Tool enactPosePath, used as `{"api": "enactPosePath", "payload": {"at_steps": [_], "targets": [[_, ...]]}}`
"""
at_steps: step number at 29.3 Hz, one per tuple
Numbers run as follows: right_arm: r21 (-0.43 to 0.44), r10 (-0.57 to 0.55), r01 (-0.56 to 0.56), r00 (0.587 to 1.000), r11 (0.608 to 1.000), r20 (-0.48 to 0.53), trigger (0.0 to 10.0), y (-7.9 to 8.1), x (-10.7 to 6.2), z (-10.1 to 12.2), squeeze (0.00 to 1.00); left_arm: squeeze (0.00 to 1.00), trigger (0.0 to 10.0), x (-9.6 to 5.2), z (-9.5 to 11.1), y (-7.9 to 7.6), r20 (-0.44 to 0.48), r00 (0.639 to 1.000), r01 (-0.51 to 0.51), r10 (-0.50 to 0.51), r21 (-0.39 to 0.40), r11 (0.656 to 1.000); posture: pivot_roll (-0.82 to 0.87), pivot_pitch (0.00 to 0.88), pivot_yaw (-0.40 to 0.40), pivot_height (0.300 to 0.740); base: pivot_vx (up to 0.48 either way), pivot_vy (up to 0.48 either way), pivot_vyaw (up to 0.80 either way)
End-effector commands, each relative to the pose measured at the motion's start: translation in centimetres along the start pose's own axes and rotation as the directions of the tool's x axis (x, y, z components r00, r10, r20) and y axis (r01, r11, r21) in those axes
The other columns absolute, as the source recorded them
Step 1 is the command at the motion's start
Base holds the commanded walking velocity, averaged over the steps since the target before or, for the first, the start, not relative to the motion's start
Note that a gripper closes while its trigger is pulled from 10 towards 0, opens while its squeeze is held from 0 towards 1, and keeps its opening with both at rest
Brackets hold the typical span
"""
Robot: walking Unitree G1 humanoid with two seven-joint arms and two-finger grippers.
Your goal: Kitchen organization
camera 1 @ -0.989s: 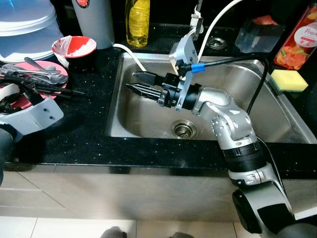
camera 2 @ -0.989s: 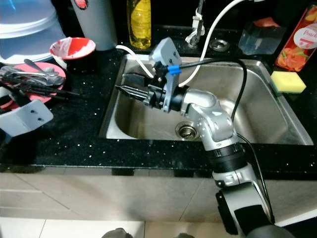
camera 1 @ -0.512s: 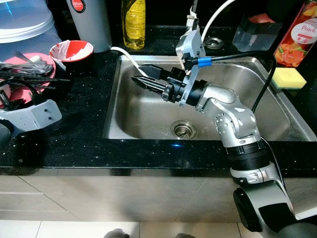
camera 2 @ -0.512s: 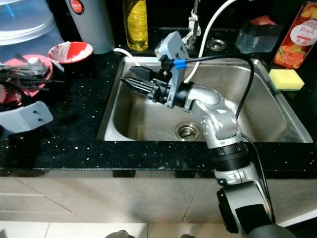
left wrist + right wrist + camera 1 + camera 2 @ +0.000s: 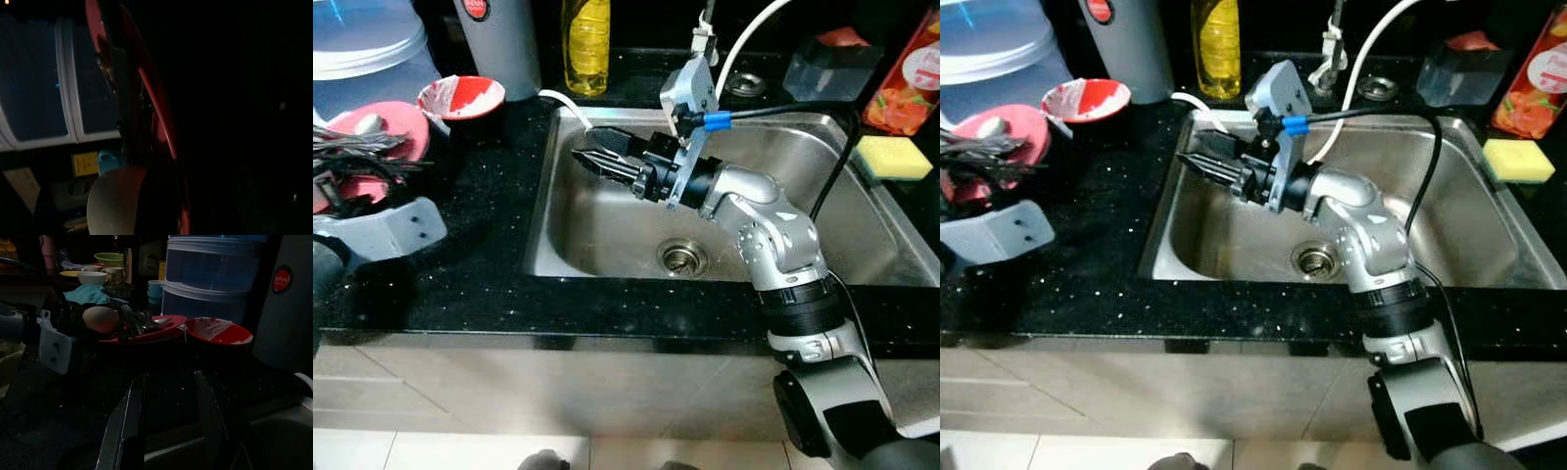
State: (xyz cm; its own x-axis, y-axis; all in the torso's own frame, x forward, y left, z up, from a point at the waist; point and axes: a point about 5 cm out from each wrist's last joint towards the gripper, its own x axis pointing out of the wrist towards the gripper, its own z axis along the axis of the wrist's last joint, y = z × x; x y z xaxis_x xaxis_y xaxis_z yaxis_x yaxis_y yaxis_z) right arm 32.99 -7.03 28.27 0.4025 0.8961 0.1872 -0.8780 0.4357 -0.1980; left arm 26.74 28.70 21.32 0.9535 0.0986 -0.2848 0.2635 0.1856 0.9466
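Right gripper [image 5: 590,160]: mine, held over the left part of the steel sink [image 5: 862,230], fingers parted, nothing between them, pointing toward the black counter [image 5: 489,245].

Left gripper [image 5: 328,196]: mine, at the pink plate [image 5: 396,127]; whether its fingers are parted or closed, I cannot tell.

Pink plate: on the counter left of the sink, loaded with cutlery [image 5: 352,147].

Red bowl [image 5: 462,95]: beside the plate, nearer the sink.

Yellow sponge [image 5: 894,157]: right of the sink.

Yellow bottle [image 5: 585,44]: behind the sink.
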Motion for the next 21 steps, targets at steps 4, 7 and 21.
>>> {"api": "enactPosePath", "payload": {"at_steps": [4, 7, 21], "targets": [[-0.01, 0.024, -0.024, 1.0, 1.0, 0.004, 10.0, 0.2, 0.3, 0.3, 0.0, 0.0, 10.0, -1.4, 2.4, -5.4, 0.109, 0.958, 0.266, -0.266, 0.014, 0.964, 0.11, 0.092, -0.046, 0.74, 0.0, 0.0, 0.0], [-0.009, 0.026, -0.026, 1.0, 1.0, 0.002, 10.0, 0.2, 0.3, 0.2, 0.0, 0.0, 10.0, -2.0, 2.7, -5.5, 0.123, 0.95, 0.286, -0.286, 0.023, 0.958, 0.12, 0.094, -0.045, 0.74, 0.0, 0.0, 0.0], [-0.006, 0.033, -0.033, 0.999, 0.999, 0.007, 10.0, 0.1, 0.8, 0.2, 0.0, 0.0, 10.0, -3.4, 5.6, -5.6, 0.232, 0.907, 0.353, -0.353, 0.041, 0.935, 0.12, 0.099, -0.046, 0.74, 0.0, 0.0, 0.0]]}}
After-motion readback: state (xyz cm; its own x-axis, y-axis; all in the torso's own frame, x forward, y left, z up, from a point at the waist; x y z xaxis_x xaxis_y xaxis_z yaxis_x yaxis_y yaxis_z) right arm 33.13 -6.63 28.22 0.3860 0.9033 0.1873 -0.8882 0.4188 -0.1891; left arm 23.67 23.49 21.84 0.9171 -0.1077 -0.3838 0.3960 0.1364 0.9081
